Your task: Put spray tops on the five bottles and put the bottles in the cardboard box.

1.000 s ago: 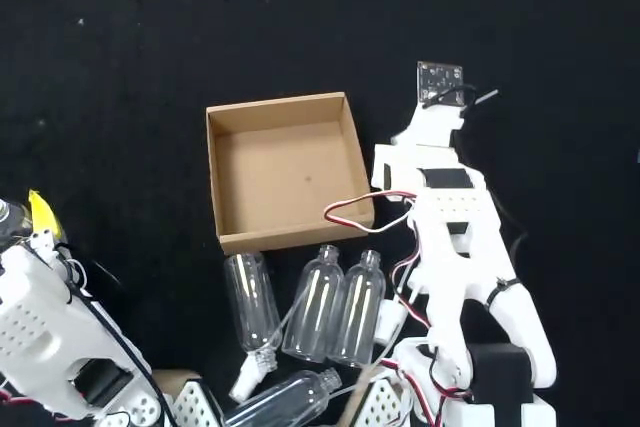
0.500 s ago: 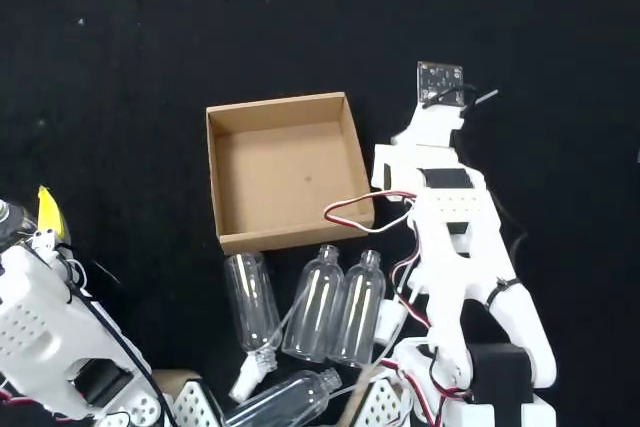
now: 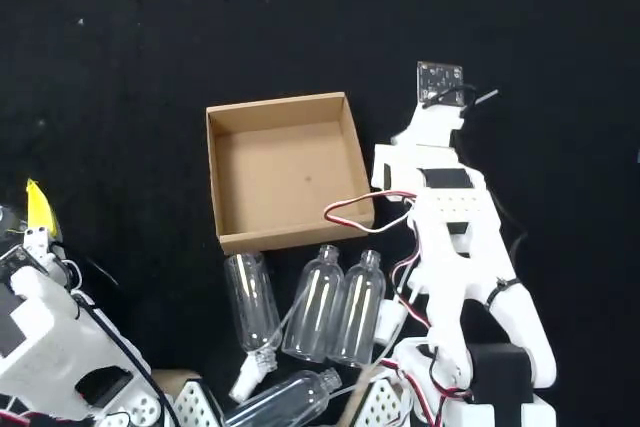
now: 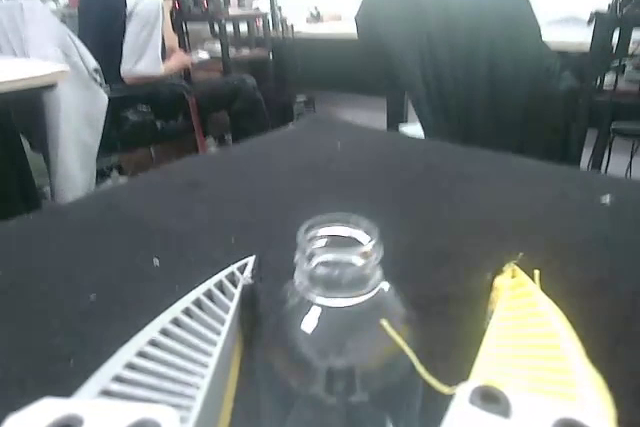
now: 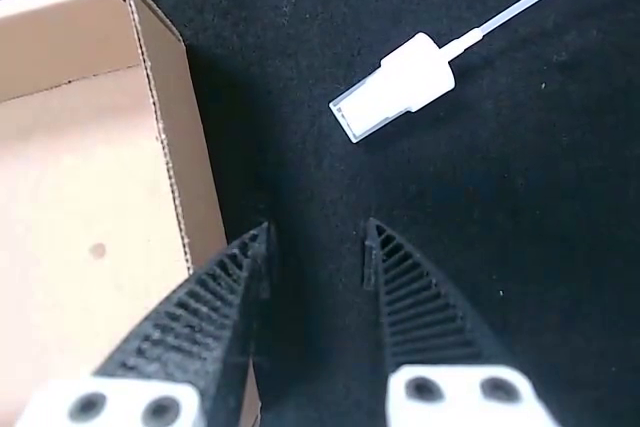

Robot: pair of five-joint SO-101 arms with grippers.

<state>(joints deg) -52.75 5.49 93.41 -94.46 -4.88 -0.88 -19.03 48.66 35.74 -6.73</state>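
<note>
**Left gripper open around an open-necked bottle; right gripper empty beside the box**

The left gripper (image 4: 378, 272) has a clear bottle (image 4: 338, 292) between its white and yellow jaws. The jaws stand wide apart around the bottle's body and do not hold it. The bottle's neck is open (a bare threaded rim) and points out past the fingertips. In the high view the left arm (image 3: 50, 347) is at the left edge of the table (image 3: 150, 67), well apart from the box (image 3: 280, 177).

The right gripper (image 5: 317, 230) is partly open with nothing between its jaws. It hovers over the black cloth just beside the box's outer wall. A white spray top (image 5: 395, 87) with a thin tube lies on the cloth ahead of the fingertips, apart from them and from the box. In the high view the right arm (image 3: 450, 237) stretches from its base at the near edge up along the box's right side.

The box sits open near the middle of the table, its bare floor showing. Four loose bottles (image 3: 313, 302) lie on their sides between the box and the arms' bases. Three lie side by side near the box's near wall, two with necks toward the box and one with its neck away. The fourth lies across below them. A second top (image 3: 243, 384) lies at the neck of the leftmost one.
</note>
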